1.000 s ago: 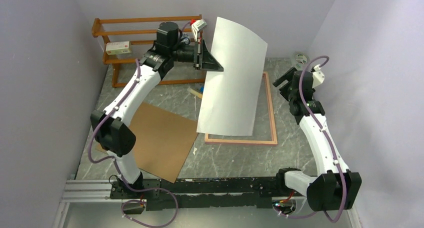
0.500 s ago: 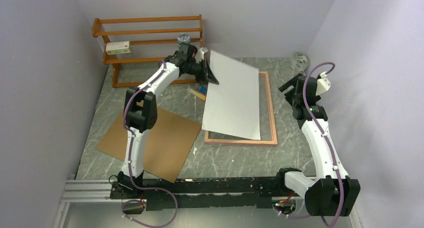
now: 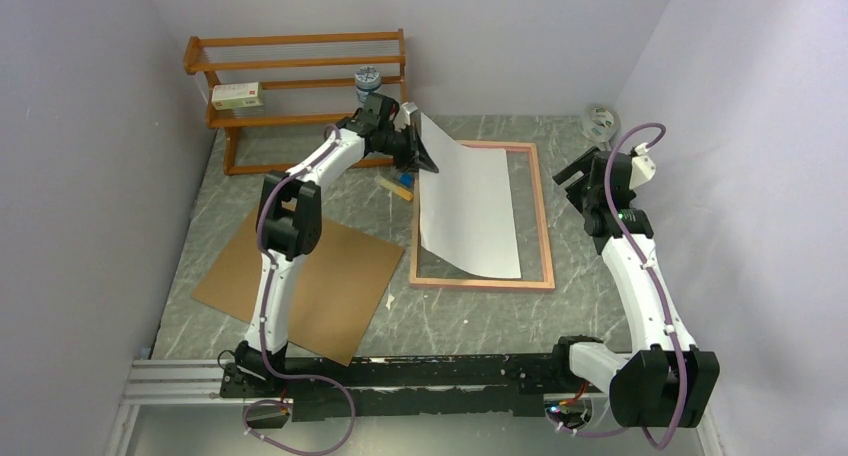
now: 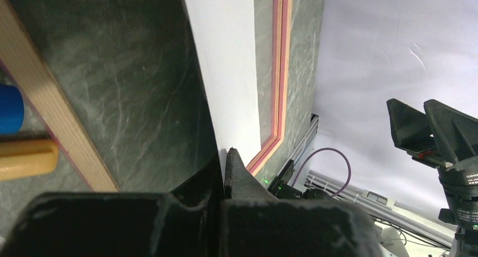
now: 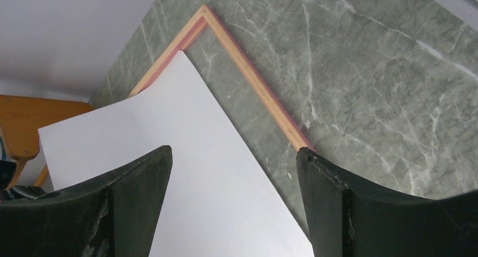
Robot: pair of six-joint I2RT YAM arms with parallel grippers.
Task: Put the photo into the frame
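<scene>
The photo [image 3: 470,211] shows its white back and lies tilted over the frame [image 3: 545,216]. Its near edge rests inside the frame's pink border and its far left corner is raised. My left gripper [image 3: 420,151] is shut on that far left corner. In the left wrist view the fingers [image 4: 224,155] pinch the photo's edge [image 4: 225,71], with the frame's pink side [image 4: 280,71] beyond. My right gripper [image 3: 572,171] is open and empty to the right of the frame. In the right wrist view it [image 5: 234,155] points toward the photo [image 5: 169,155] and the frame's corner [image 5: 253,82].
A brown hardboard sheet [image 3: 310,281] lies left of the frame. An orange wooden rack [image 3: 290,76] stands at the back with a small box [image 3: 237,96] and a jar [image 3: 368,78]. A yellow and blue item [image 3: 398,184] lies by the frame's left side. A small pale object [image 3: 598,121] sits far right.
My left arm has swung down and forward, bringing the photo from upright in the air to lying over the frame. The right gripper has shifted slightly and stays open.
</scene>
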